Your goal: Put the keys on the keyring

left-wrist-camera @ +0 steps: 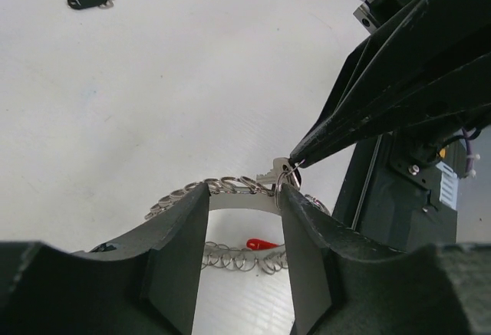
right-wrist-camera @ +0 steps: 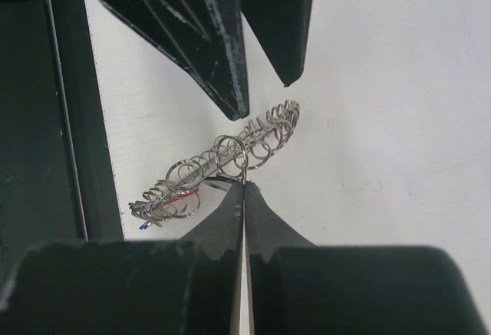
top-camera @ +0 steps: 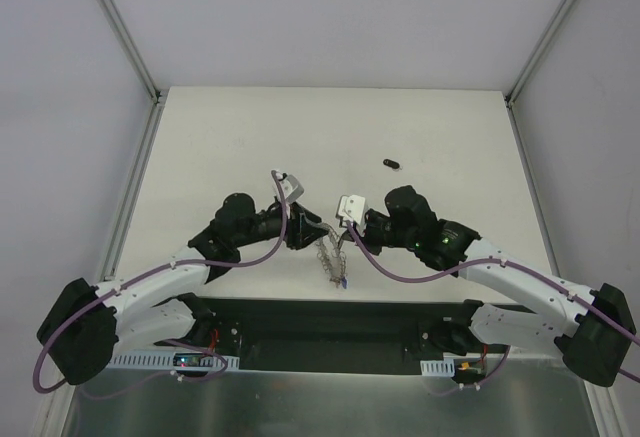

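The right end effector (right-wrist-camera: 244,185) is clenched on a wiry rim loop, a sensible hold on the probably light, stiff grey metal keyring (right-wrist-camera: 261,139); the left end effector (left-wrist-camera: 244,194) stands released astride it, with a tiny black oblong key (left-wrist-camera: 87,1) tag well beyond.

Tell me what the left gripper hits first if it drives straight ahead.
Most likely the keyring, sitting between the left gripper's open fingers; the right gripper's tips pinch it just beyond. Depth is unclear.

One keyring (top-camera: 333,262), one black key (top-camera: 390,164) tag, two hands (left-wrist-camera: 244,197) (right-wrist-camera: 244,188)
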`<action>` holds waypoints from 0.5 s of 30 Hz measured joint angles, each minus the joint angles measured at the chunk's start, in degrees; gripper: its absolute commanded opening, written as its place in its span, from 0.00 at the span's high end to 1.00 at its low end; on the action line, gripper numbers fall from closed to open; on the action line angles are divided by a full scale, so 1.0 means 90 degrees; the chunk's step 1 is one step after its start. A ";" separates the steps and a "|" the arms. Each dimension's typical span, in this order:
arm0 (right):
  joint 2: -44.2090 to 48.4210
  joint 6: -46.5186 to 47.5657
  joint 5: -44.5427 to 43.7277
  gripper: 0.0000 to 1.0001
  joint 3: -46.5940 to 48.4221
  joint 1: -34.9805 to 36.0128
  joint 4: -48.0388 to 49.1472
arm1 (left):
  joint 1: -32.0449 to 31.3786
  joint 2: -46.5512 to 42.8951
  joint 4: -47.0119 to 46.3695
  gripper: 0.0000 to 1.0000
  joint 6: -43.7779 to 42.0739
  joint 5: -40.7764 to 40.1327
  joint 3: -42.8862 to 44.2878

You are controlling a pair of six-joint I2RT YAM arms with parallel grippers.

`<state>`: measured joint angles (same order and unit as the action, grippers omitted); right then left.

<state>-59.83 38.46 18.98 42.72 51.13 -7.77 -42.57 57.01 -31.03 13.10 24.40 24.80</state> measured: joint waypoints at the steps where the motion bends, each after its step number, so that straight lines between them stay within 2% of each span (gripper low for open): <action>1: 0.0002 0.0000 0.0005 0.99 0.0000 0.0000 -0.0012 | 0.0100 0.0085 0.0080 0.61 -0.0024 0.0148 0.0097; 6: 0.0007 0.0015 0.0044 0.99 0.0000 0.0002 -0.0053 | 0.0362 0.0763 0.0597 0.63 -0.0078 0.1151 0.0760; 15: 0.0073 0.0019 0.0041 0.99 0.0000 0.0019 -0.0117 | 0.0367 0.1494 0.0979 0.67 0.0039 0.2067 0.1268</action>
<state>-59.18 38.63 19.35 42.72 51.31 -8.82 -39.27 70.46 -22.22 13.45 43.00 36.21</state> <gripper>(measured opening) 0.017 0.350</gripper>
